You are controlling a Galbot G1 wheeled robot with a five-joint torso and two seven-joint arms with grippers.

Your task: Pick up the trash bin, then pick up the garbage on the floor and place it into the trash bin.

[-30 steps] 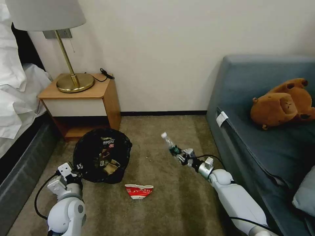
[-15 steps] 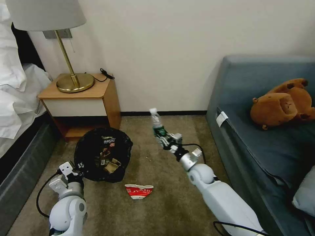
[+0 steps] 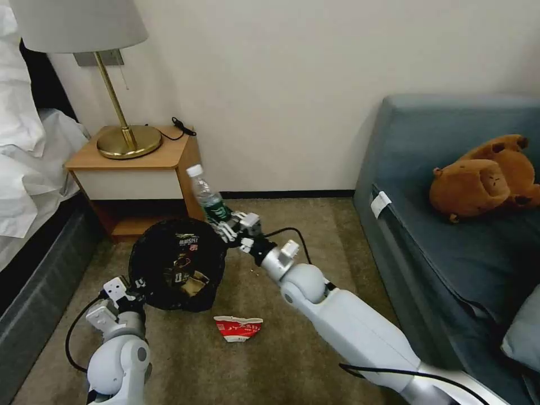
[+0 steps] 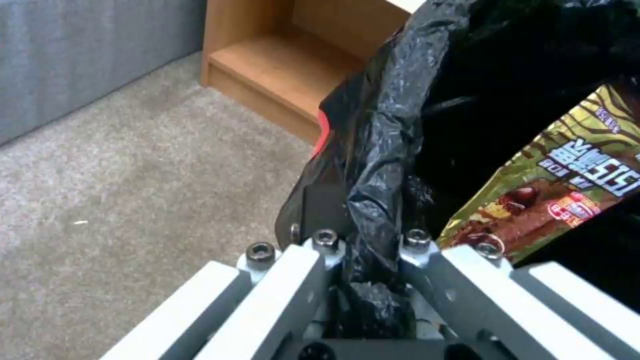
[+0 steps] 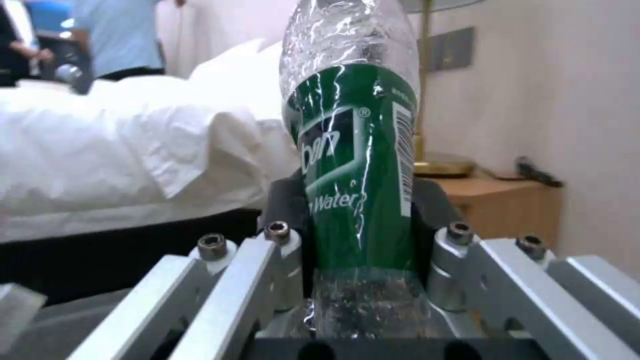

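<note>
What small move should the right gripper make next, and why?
Probably carry the bottle a little further over the trash bin: the right gripper holds it beside the rim, while the left gripper grips the bag's edge.

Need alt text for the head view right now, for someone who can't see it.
The right tool holds a green-labelled bottle over the black-lined trash bin, whose rim the left tool grips. A crushed red-and-white cup lies on the carpet.

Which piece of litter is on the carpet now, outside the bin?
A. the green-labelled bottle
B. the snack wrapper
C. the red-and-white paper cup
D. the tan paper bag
C: the crushed paper cup lies on the carpet in front of the bin, while the right tool holds the bottle.
</note>
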